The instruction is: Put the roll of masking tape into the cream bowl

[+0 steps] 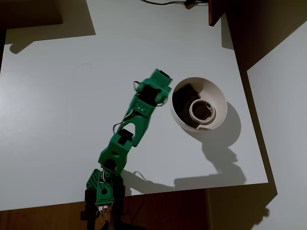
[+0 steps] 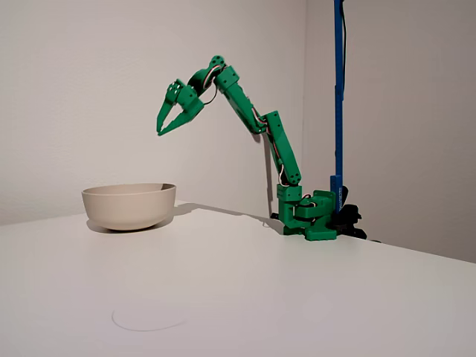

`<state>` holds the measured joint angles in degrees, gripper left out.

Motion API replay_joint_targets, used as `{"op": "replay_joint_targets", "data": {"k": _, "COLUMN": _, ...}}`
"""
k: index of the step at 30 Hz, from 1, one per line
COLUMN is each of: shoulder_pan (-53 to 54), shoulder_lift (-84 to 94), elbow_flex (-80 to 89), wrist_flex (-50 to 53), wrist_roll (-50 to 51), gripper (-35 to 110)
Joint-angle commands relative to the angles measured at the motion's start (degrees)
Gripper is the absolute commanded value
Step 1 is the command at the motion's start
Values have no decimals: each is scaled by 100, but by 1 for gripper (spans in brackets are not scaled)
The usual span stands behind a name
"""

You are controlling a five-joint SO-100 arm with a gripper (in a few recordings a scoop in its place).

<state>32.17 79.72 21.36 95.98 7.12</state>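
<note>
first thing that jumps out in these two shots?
The green arm, reared high over the white table in the fixed view, gripper pointing down with nothing between its fingers. Then the cream bowl in the overhead view, beside the arm's tip, with the roll of tape already lying inside it.

The roll of masking tape (image 1: 202, 110) lies in the cream bowl (image 1: 217, 91).

One cream bowl (image 1: 178, 116) — one roll of masking tape (image 1: 201, 110) — one dark lump (image 1: 184, 95).

Matt green plastic claw (image 2: 161, 126), smooth cream bowl (image 2: 129, 205) (faint sheen), matt white table (image 2: 297, 297), papery tape roll (image 1: 201, 110)
</note>
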Motion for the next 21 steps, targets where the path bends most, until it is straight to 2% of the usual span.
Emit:
{"op": "replay_joint_targets", "data": {"k": 1, "shoulder_pan": -694, "shoulder_lift": 1134, "elbow_flex": -308, "wrist_flex": 334, "wrist_roll": 0, "gripper": -8}}
{"op": "replay_joint_targets", "data": {"k": 9, "shoulder_pan": -2259, "shoulder_lift": 2101, "elbow_flex": -167, "wrist_flex": 1090, "wrist_roll": 9, "gripper": -8}}
{"op": "replay_joint_targets", "data": {"k": 21, "shoulder_pan": -3647, "shoulder_lift": 4500, "elbow_flex": 2522, "wrist_flex": 1020, "wrist_roll": -167, "gripper": -8}}
